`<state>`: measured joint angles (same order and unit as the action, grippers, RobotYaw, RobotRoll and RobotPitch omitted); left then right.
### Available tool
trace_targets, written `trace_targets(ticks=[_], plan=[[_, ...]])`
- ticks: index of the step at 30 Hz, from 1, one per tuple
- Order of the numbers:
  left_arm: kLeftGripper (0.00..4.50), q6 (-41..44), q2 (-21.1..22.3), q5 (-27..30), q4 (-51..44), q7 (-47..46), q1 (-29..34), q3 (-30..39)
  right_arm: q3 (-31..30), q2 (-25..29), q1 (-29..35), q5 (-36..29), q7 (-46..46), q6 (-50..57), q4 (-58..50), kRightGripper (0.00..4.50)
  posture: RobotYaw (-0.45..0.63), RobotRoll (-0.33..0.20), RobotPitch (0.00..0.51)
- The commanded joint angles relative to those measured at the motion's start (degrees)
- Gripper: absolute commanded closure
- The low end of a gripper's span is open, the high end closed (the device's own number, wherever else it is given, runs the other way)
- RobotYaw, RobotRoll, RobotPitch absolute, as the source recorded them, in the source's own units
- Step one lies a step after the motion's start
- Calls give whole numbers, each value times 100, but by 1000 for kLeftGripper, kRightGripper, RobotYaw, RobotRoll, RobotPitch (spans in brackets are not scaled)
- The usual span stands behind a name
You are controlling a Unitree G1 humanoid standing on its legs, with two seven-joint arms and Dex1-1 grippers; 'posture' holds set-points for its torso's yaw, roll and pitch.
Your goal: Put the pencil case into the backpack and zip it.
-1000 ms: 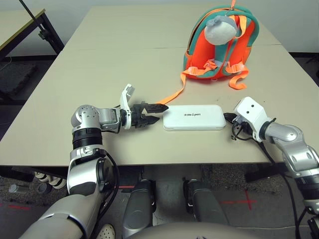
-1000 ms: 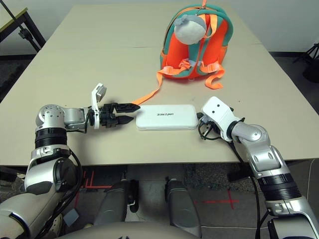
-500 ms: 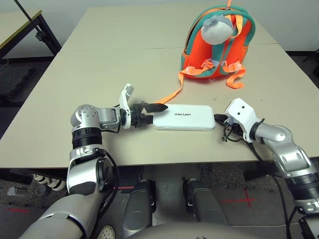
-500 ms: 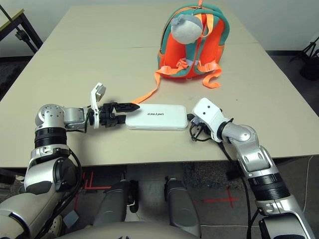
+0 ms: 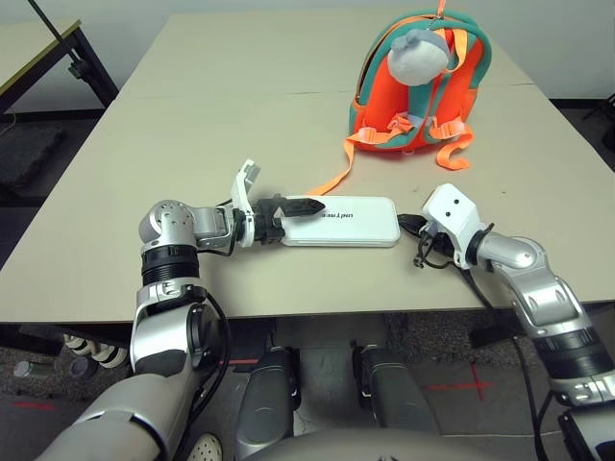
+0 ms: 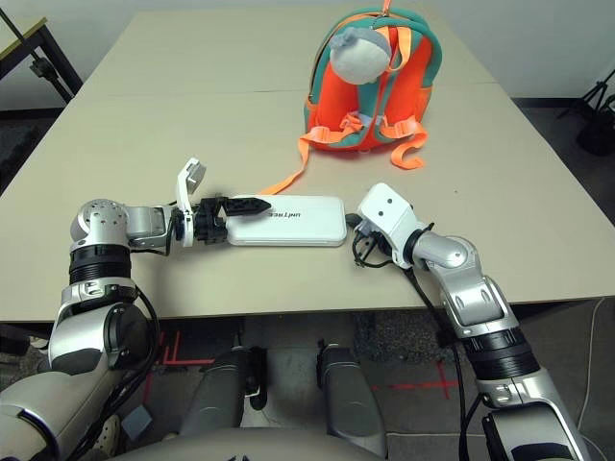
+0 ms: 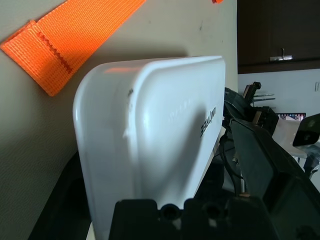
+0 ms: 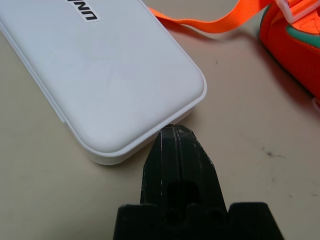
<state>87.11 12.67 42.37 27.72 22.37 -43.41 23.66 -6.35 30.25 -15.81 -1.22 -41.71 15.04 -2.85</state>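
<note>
The white pencil case (image 5: 346,222) lies flat on the table near the front edge. My left gripper (image 5: 300,213) is open, and the case's left end sits between its fingers, one black finger (image 5: 306,206) reaching over the top. In the left wrist view the case (image 7: 150,135) lies close between the two fingers. My right gripper (image 5: 407,223) is shut, its tip (image 8: 173,131) touching the case's right end (image 8: 100,70). The orange and teal backpack (image 5: 384,106) stands upright farther back, a grey-white plush charm (image 5: 419,53) hanging on it.
A loose orange strap (image 5: 332,180) trails from the backpack across the table (image 5: 192,125) to just behind the case's left end. A black table frame (image 5: 58,38) stands at the far left, off this table. The table's front edge is close by, on the near side of both grippers.
The shut right gripper has moved left with the pencil case in front of it. The case's left end has slid in between the open left fingers. The left arm stayed put.
</note>
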Motion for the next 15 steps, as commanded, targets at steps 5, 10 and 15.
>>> trace_targets(ticks=[5,10,15], plan=[[926,-90,-94,-153,11,4,188,-190,-139,-43,-62,22,-23,-151,-61,4500,-104,0,147],[1261,-77,-86,-120,-83,50,188,-197,-144,-64,-82,52,-17,-206,-1,4500,-101,0,147],[1261,-19,-134,-53,-335,20,148,-113,-158,-77,-85,92,6,-265,67,4500,-98,0,146]])
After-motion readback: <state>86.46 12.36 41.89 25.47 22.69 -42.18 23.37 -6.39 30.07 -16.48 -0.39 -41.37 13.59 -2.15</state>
